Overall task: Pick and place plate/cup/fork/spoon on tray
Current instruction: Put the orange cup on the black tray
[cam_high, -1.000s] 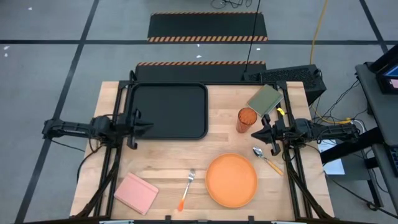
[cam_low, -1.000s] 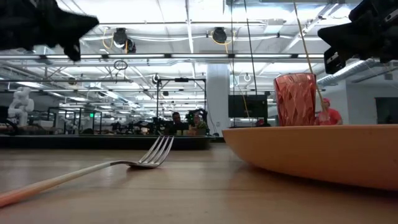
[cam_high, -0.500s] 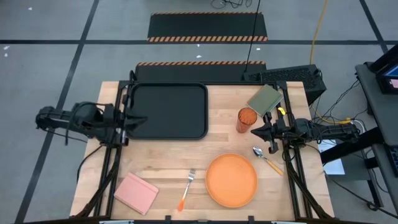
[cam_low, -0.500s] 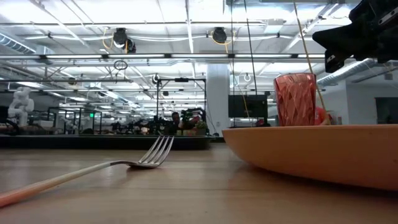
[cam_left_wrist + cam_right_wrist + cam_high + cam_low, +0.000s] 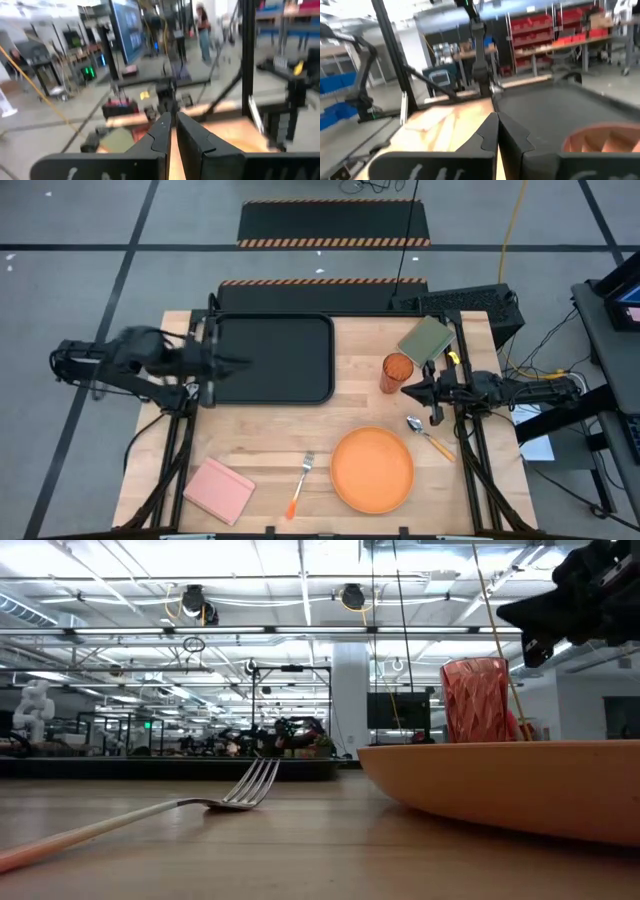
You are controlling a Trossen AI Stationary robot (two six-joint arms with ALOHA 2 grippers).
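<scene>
The black tray lies at the table's far left. My left gripper hangs shut above the tray's left part, pointing level toward the table's right. The orange cup stands upright right of the tray. My right gripper is shut just near and right of the cup, above the table. The orange plate lies flat near the front edge. The fork lies left of it, tines toward the far edge. The spoon lies at the plate's far right.
A pink pad lies at the near left corner and an olive-green pad at the far right, behind the cup. Bare wood shows between the tray and the plate. The low view shows the fork, plate and cup close up.
My left gripper has risen from just above the tray's left edge, out of the top of the low view, and has levelled out while staying shut. The tableware lies as before.
</scene>
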